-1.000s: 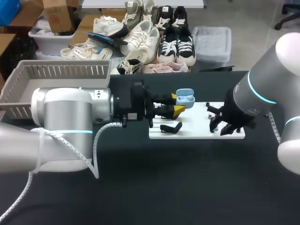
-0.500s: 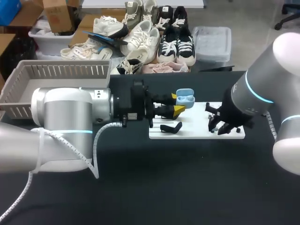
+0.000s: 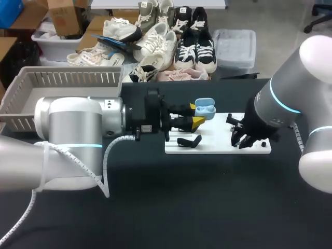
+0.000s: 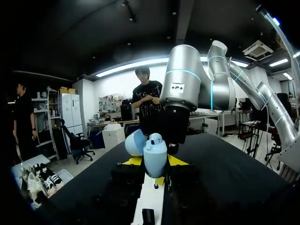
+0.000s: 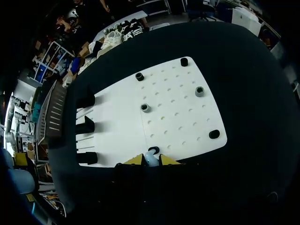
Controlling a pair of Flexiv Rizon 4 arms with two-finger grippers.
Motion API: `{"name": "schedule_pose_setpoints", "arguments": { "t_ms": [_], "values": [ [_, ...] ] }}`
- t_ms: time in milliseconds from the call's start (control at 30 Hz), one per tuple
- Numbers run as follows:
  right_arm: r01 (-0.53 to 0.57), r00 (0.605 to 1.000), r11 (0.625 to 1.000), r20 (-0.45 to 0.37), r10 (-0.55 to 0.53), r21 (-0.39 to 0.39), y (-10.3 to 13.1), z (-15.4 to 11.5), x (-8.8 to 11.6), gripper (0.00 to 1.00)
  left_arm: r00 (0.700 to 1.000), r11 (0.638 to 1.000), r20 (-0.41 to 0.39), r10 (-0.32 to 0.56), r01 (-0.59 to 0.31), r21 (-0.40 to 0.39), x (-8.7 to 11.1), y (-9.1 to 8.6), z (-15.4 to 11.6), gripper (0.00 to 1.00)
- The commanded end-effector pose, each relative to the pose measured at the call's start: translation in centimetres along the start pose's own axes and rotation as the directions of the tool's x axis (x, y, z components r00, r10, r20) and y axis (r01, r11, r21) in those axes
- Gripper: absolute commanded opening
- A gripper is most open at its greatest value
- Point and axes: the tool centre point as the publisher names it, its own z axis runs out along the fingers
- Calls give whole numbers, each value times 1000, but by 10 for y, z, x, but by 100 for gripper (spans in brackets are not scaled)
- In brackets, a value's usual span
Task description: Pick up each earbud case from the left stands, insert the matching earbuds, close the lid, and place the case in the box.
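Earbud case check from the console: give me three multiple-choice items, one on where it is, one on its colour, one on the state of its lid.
1. Where is the earbud case?
A. on a black stand
B. held in the left gripper
C. in the basket

2. What colour is it?
A. white
B. black
C. light blue

3. How is its lid?
A. swung open
B. shut
C. detached, lying on the white board

Answers:
1 B: the left wrist view shows it clamped in that gripper, raised off the board.
2 C: body and lid are both light blue in the head and left wrist views.
3 A: the lid stands tilted back beside the body, which is open at the top.
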Motion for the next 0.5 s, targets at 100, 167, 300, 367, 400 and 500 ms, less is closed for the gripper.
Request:
{"name": "schedule_pose_setpoints", "arguments": {
  "t_ms": [100, 167, 300, 367, 400, 500],
  "values": [
    [1, 1000, 1000, 11, -1, 4, 3, -4, 0, 0, 1000, 1000, 3, 2, -2, -7, 1, -1, 0, 0],
    [2, 1000, 1000, 15, -2, 3, 4, -7, 0, 0, 1000, 1000, 3, 2, -2, -7, 1, -1, 0, 0],
    [0, 1000, 1000, 25, 0, 2, 3, -12, 0, 0, 1000, 1000, 3, 2, -2, -7, 1, -1, 0, 0],
    [-1, 999, 1000, 32, 1, 3, 3, -16, 1, 0, 1000, 1000, 3, 2, -2, -7, 1, -1, 0, 0],
    [0, 999, 1000, 35, 0, 4, 3, -18, 2, 0, 1000, 1000, 3, 2, -2, -7, 1, -1, 0, 0],
    [5, 999, 1000, 42, -6, 8, 1, -23, 4, 0, 1000, 1000, 3, 2, -2, -7, 1, -1, 0, 0]
  ]
}}
